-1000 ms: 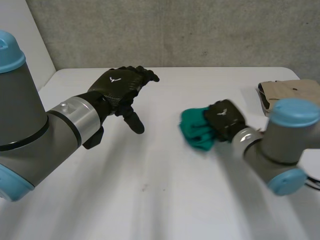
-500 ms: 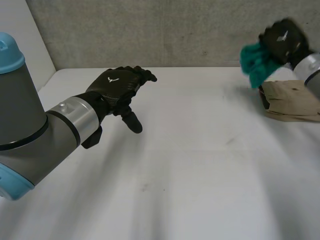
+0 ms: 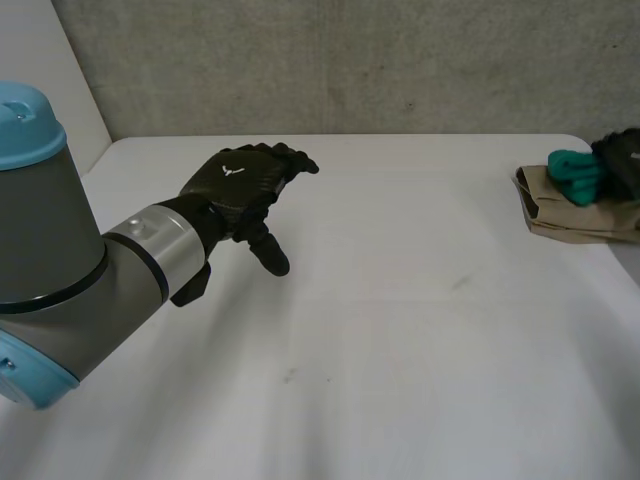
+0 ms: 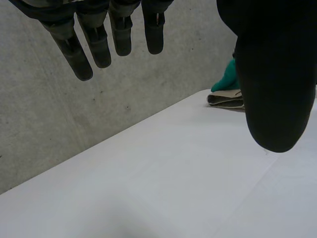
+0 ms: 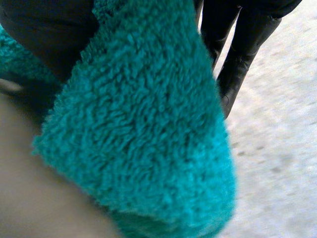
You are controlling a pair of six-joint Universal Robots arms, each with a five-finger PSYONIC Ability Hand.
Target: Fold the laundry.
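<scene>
A fluffy teal cloth (image 3: pixel 570 164) lies bunched on top of a folded beige garment (image 3: pixel 575 206) at the table's far right. My right hand (image 3: pixel 620 160) is shut on the teal cloth (image 5: pixel 143 129), its fingers (image 5: pixel 237 64) curled round the cloth just above the beige garment (image 5: pixel 34 203). My left hand (image 3: pixel 243 180) hovers open over the left part of the white table (image 3: pixel 400 300), holding nothing. In the left wrist view its straight fingers (image 4: pixel 99 39) and thumb (image 4: pixel 275 84) hang spread above the table, with the teal cloth (image 4: pixel 227 80) and the beige garment (image 4: pixel 225 98) far beyond them.
A grey wall (image 3: pixel 350 60) runs along the table's far edge. The table's right edge passes under the beige garment.
My right hand has carried the teal cloth from the middle of the table up and over to the right, and now has it down on the beige garment. The left hand has barely moved.
</scene>
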